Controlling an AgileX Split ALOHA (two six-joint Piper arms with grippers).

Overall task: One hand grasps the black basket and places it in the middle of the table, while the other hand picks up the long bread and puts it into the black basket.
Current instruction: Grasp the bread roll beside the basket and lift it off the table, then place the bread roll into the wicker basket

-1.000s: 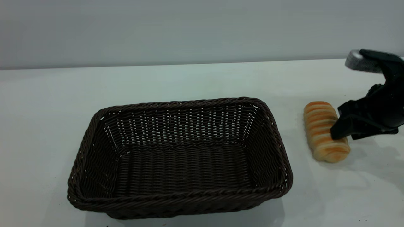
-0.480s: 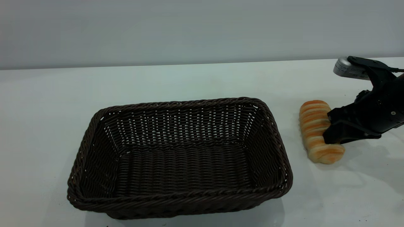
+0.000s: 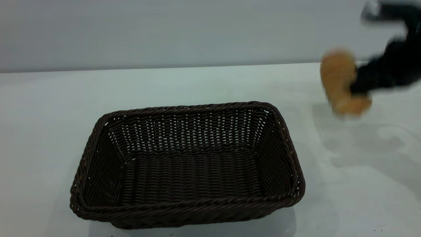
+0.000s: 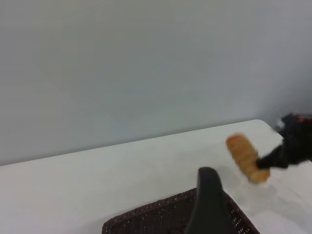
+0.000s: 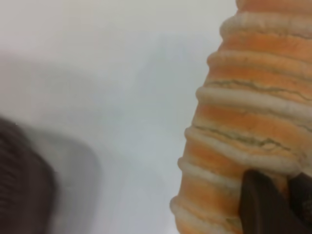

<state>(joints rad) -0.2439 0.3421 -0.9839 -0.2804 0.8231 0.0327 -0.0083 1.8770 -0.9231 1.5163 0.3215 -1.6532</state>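
Looks like a lab or test bench, not anyone's home: plain white table [image 3: 204, 85] with a few dark specks near its front edge, butted straight up against a bare grey wall [image 3: 164, 33] along its far edge.

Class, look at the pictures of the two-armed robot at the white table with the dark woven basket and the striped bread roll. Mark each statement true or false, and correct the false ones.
1. The golden-orange ridged long bread lies on the white table. False: it is held up in the air, its shadow on the tabletop below.
2. The right gripper is shut on the long bread. True.
3. The large dark woven black basket is empty. True.
4. The long bread is directly over the black basket. False: it hangs off to the basket's right side.
5. The left gripper holds the basket's rim. False: it is above the basket, apart from it.
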